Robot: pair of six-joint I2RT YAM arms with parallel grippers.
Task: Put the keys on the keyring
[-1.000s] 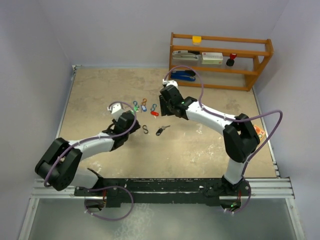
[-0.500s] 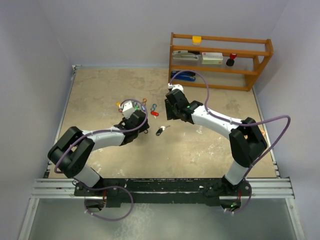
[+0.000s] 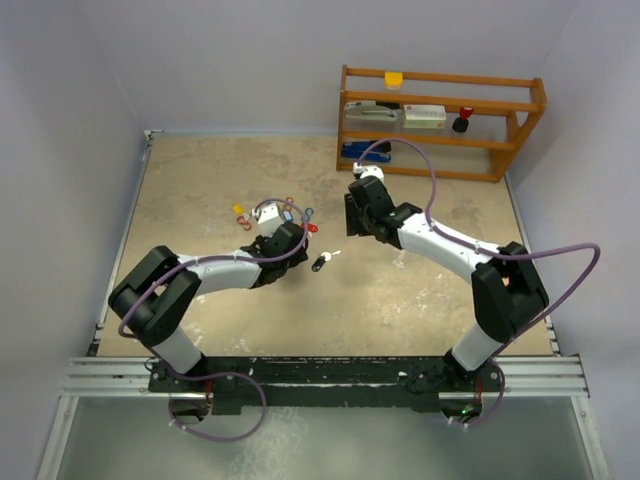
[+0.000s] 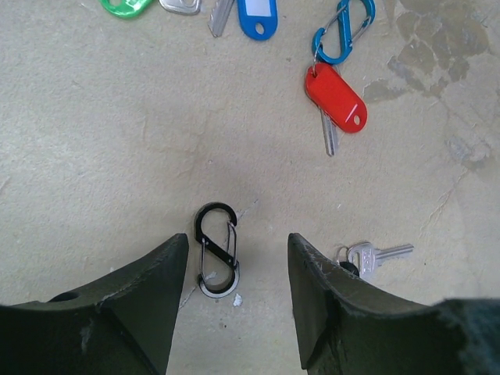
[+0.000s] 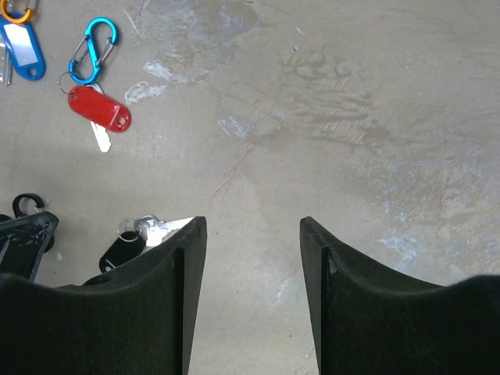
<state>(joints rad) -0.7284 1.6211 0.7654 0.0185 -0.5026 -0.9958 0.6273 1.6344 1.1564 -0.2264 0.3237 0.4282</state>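
Note:
My left gripper is open and low over the table, its fingers on either side of a black S-shaped clip that lies flat. A silver key on a black fob lies just right of the right finger. Farther on lie a red-tagged key, a blue carabiner, a blue-tagged key and a green tag. My right gripper is open and empty over bare table; the black fob shows by its left finger, with the red-tagged key beyond. From above, the left gripper hides the clip.
A wooden shelf with small items stands at the back right. A yellow tag lies to the left of the key cluster. The black fob and key lie between the two grippers. Walls close in the table on three sides.
My left arm has swung right, bringing its open gripper over the black clip. My right gripper has drawn back to the right, away from the keys.

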